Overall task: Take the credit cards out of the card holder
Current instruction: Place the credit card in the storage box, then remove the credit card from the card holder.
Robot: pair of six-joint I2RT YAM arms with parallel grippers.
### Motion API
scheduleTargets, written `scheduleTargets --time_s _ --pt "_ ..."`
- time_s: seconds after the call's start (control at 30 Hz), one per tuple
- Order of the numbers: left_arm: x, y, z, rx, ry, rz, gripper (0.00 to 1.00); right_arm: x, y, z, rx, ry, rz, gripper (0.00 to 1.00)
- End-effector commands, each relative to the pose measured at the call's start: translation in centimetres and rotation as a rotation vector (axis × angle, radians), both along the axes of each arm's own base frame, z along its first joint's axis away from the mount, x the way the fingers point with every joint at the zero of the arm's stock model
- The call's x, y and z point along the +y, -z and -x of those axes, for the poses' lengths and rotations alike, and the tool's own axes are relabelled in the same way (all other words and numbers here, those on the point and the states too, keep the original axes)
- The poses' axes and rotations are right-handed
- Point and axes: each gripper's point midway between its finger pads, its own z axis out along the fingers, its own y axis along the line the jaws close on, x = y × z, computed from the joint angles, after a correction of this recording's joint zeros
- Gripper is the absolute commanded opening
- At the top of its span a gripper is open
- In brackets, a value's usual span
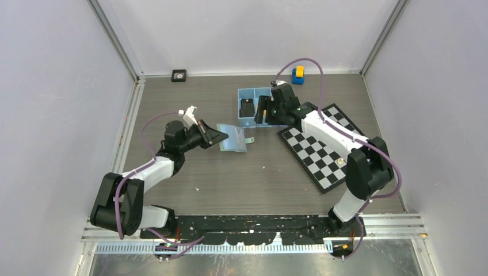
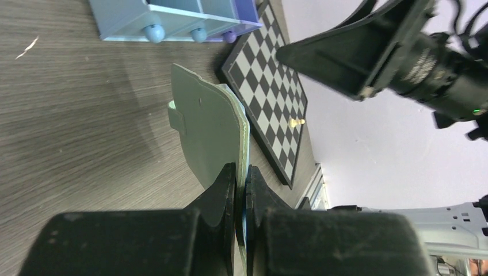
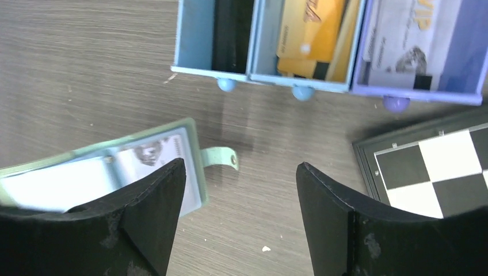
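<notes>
The left hand (image 1: 216,137) is clamped on one edge of the card holder (image 1: 235,138), a thin sage-green wallet at the middle of the grey wood-grain table (image 1: 230,184). The right hand (image 1: 266,109) hovers over a blue three-bay tray (image 1: 255,89) beside a chequered board (image 1: 322,155).

The left wrist view shows matte black fingers (image 2: 224,190) pinching the holder's soft, round-cornered leaf edge-on, with its short tab (image 2: 175,115) jutting sideways.

In the right wrist view the jaws stand wide apart with nothing between them. Below them the holder's pale inner face shows. The tray's bays hold a black card (image 3: 230,29), a glossy gold-orange card (image 3: 311,29) and a pale grey-white card (image 3: 403,40), one in each.
</notes>
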Motion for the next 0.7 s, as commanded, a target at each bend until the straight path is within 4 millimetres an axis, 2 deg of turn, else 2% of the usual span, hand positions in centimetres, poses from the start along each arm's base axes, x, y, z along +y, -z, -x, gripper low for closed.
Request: scheduleTargets --time_s 0.0,0.07,0.13,0.2,0.33,0.43,0.6,0.67 --pt "-0.3 -4.8 0.0 -0.172 0.034 0.067 0.00 -1.9 -1.7 -0.2 -0.080 0.182 -0.047 0.76" --pt "-0.1 -5.3 0.1 -0.189 0.030 0.076 0.00 -2.8 -1.9 0.7 -0.089 0.232 -0.060 0.82" --pt "-0.1 -6.1 0.4 -0.212 0.037 0.088 0.00 -3.0 -2.9 1.7 -0.117 0.223 -0.107 0.85" --pt "-0.1 -6.7 0.8 -0.230 0.040 0.100 0.00 -3.3 -3.0 2.6 -0.145 0.220 -0.150 0.92" --pt "-0.5 -8.6 1.5 -0.265 0.050 0.170 0.07 -2.5 -4.2 4.4 -0.255 0.149 -0.318 0.93" --pt "-1.5 -10.8 1.8 -0.291 0.066 0.220 0.00 -2.2 -5.4 5.2 -0.334 0.120 -0.435 0.93" --pt "-3.1 -14.9 1.7 -0.362 0.074 0.242 0.00 -0.4 -7.6 6.8 -0.310 -0.024 -0.599 0.93" --pt "-3.7 -16.1 1.8 -0.399 0.099 0.243 0.00 -0.4 -8.1 7.1 -0.328 -0.040 -0.656 0.93"
